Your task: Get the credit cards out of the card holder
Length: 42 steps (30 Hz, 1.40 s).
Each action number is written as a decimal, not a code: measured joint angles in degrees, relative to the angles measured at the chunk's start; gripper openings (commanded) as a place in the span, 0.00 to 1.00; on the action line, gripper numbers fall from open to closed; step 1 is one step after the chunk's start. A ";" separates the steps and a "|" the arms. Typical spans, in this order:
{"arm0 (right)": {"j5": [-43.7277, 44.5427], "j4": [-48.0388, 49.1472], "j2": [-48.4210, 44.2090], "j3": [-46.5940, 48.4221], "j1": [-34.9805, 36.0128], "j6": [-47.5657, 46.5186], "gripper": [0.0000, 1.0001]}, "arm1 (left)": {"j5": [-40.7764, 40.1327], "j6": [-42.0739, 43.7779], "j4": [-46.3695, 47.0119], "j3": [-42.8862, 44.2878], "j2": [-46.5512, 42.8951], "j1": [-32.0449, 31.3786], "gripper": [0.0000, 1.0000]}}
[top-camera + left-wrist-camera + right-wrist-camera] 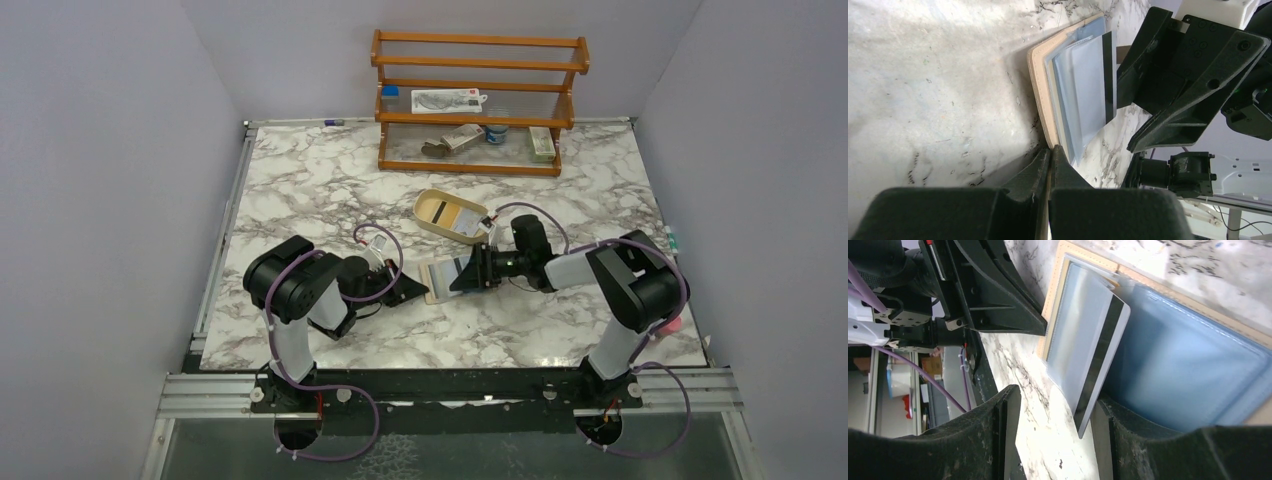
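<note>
The tan card holder (440, 276) lies open on the marble between my two grippers, with its light blue inner panel (1188, 365) facing up. My left gripper (1051, 150) is shut on the holder's tan edge (1040, 85). A whitish-grey credit card with a dark band (1098, 350) sticks partly out of a pocket, and it also shows in the left wrist view (1088, 85). My right gripper (1058, 400) is open around the card's free corner. The card rests against one finger and the other finger stands well apart. A yellowish flat piece in the tray may be the yellow-orange card, but I cannot tell.
An oval tan tray (428, 206) stands just behind the holder. A wooden rack (478, 100) with small packets and jars stands at the back. Grey walls close in the left and right sides. The two grippers' tips are close to each other.
</note>
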 measured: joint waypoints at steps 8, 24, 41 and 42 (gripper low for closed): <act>1.44 -1.51 -0.66 -1.31 -2.56 -0.28 0.31 | 0.09 0.00 0.33 0.00 0.24 0.00 0.00; 5.66 -6.56 -3.89 -2.21 -4.37 -0.46 0.01 | 0.15 0.00 0.52 -0.02 0.37 0.00 0.00; 26.56 -23.80 -24.92 8.09 -5.55 0.09 0.01 | 0.15 -0.02 0.70 0.00 0.46 0.00 0.00; 27.10 -24.00 -24.20 9.22 -5.55 0.61 0.01 | 0.15 -0.02 0.70 0.00 0.46 0.00 0.00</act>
